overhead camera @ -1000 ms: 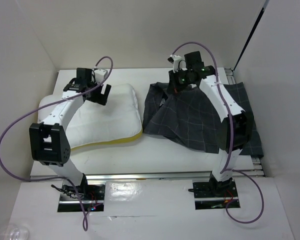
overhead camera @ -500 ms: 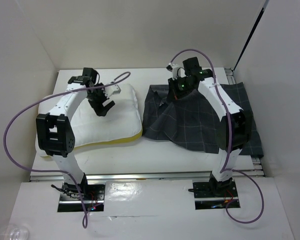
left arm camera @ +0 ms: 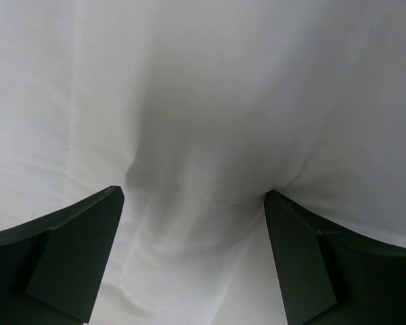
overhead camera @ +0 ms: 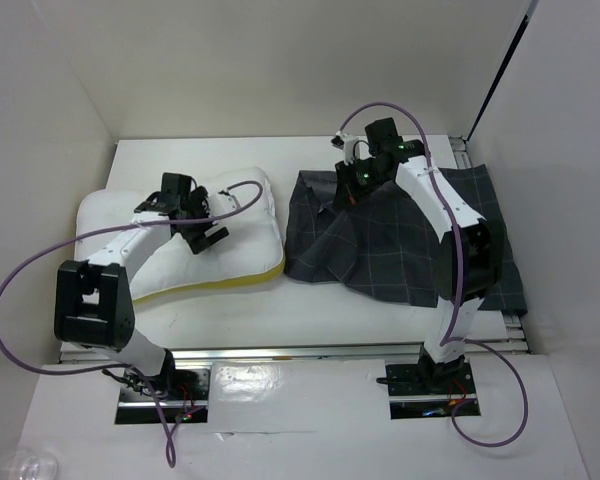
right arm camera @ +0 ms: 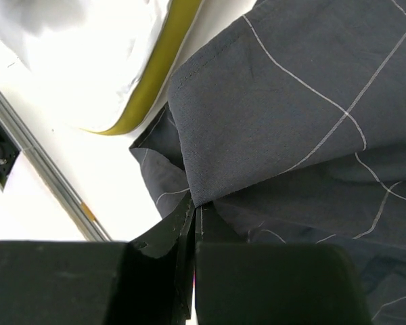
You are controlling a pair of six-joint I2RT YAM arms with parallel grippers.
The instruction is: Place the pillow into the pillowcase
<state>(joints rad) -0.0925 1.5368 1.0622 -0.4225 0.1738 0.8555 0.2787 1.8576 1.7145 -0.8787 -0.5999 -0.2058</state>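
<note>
Top view: the pillow (overhead camera: 242,225) is lying left on the bench (overhead camera: 310,300), the pillowcase (overhead camera: 400,250) crumpled right, just beside it.

Left wrist: the left fingers (left arm camera: 68,257) are standing wide, dimpling soft, light padding; gripping an edge seems wiser.

Right wrist: the right fingers (right arm camera: 166,238) are pinching the floppy hem.

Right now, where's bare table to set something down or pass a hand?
Free: the near strip of table between the pillow, pillowcase and front rail; also the far strip behind the pillow. Crowded: the middle, where pillow and pillowcase nearly meet; the right side is all pillowcase.
</note>
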